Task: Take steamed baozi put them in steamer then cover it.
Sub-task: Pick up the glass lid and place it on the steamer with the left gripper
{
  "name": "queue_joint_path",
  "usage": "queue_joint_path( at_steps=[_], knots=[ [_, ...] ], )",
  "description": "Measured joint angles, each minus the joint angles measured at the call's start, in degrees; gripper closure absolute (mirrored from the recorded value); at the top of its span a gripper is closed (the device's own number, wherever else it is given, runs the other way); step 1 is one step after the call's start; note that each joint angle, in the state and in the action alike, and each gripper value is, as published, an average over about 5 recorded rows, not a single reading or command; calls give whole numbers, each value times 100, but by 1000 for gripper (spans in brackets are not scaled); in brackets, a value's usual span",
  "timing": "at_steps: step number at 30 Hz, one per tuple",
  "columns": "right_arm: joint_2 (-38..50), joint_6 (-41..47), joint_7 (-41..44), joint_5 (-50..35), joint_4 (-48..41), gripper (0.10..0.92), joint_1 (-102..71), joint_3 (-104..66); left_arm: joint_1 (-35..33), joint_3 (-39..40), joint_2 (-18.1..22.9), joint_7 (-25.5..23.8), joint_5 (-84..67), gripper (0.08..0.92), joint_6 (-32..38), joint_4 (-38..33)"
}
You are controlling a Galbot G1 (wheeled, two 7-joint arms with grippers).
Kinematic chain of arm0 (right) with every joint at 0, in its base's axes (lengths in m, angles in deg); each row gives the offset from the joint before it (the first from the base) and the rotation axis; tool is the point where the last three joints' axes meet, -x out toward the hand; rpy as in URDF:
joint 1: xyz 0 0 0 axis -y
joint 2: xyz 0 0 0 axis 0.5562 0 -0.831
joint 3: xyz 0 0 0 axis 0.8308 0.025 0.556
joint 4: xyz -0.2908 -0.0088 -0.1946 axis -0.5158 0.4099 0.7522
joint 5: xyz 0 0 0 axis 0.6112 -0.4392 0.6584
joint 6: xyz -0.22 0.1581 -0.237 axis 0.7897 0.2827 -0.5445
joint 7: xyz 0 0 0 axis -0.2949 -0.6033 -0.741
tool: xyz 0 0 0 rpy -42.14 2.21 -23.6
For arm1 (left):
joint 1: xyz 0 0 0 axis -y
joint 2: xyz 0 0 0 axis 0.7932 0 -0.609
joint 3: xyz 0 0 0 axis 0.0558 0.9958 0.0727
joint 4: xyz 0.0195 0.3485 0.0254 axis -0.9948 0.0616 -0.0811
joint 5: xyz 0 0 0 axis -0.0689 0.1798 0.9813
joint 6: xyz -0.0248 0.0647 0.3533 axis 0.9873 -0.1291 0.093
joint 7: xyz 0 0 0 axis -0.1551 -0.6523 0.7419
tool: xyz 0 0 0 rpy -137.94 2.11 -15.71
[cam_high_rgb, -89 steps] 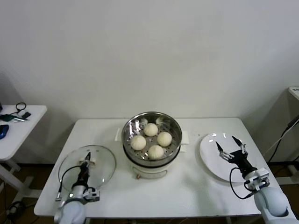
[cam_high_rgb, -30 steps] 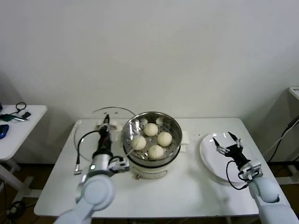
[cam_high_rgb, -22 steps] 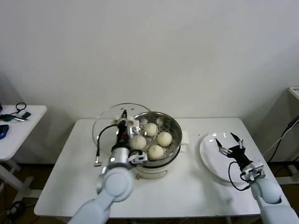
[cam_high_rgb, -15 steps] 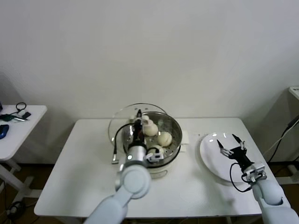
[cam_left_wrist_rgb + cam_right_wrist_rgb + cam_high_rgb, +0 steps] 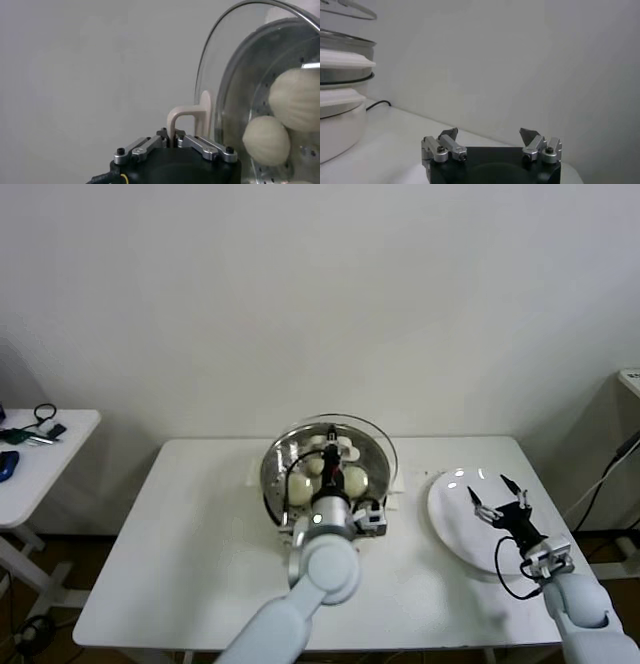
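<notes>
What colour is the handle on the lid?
Cream-white; the handle shows best in the left wrist view.

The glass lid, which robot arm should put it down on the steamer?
The left. Its gripper is shut on the glass lid's handle, right above the steamer. The right gripper is open over the white plate.

Clear glossy glass cover (image 5: 340, 446) with metal rim; shiny perforated steel steamer (image 5: 250, 100); smooth matt dough baozi (image 5: 266, 141); glossy white plate (image 5: 455, 519); matt table (image 5: 190, 534).

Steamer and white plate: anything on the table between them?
No, bare table between steamer and plate, in the head view.
</notes>
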State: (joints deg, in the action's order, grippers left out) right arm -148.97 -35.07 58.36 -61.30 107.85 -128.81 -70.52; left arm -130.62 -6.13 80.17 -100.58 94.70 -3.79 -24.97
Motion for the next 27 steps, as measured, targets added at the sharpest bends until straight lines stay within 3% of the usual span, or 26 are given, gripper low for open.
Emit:
queue_joint_path(
  at_steps=[27],
  knots=[
    [-30, 0, 17, 38, -16, 203, 45, 14, 48, -132, 1, 48, 16, 848, 4, 494]
  ],
)
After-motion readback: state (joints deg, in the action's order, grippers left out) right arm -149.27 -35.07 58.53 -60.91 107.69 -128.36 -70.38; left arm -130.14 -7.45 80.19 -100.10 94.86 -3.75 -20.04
